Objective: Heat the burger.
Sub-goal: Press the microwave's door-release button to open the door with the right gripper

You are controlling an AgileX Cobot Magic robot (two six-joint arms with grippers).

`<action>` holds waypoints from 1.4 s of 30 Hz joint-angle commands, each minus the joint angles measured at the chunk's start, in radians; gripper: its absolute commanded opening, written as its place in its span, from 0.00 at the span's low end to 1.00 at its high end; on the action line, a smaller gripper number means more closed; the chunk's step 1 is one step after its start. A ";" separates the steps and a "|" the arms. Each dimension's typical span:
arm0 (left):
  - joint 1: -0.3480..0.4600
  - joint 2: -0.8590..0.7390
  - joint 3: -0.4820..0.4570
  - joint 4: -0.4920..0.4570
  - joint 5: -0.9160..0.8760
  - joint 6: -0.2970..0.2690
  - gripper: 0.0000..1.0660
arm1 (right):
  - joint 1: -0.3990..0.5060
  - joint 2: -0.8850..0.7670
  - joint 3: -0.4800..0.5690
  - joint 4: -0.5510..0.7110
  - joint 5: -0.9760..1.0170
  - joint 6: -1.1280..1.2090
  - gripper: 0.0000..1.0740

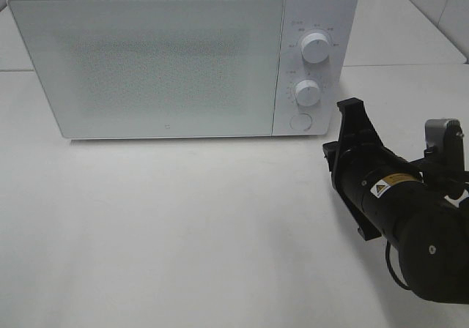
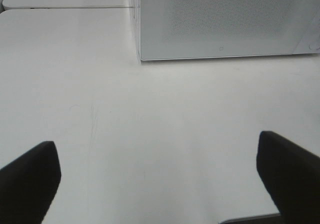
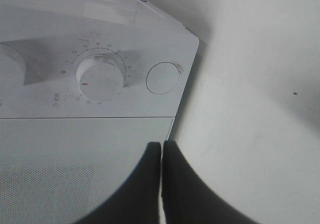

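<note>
The right pincer [image 3: 161, 145], black jaws pressed together on nothing, hangs just before the white microwave [image 1: 146, 64] with its frosted door closed, while the left pincer [image 2: 156, 141] gapes empty, and no burger is in sight, perhaps inside, so heating seems unstarted, with small numerals legible round the timer knob [image 3: 100, 79] just beyond and a yellow warning-triangle sticker [image 1: 379, 189] behind.

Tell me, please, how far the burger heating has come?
Done: the microwave door is closed; no burger shows outside, though I cannot see inside. In hand: the right claw, shut, is close to the round button. To do, I judge: setting the dial and starting. The left claw hangs open.
</note>
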 commanded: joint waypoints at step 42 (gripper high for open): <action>0.002 -0.007 0.001 0.000 -0.014 -0.002 0.94 | -0.280 0.321 -0.330 -0.330 0.051 0.302 0.00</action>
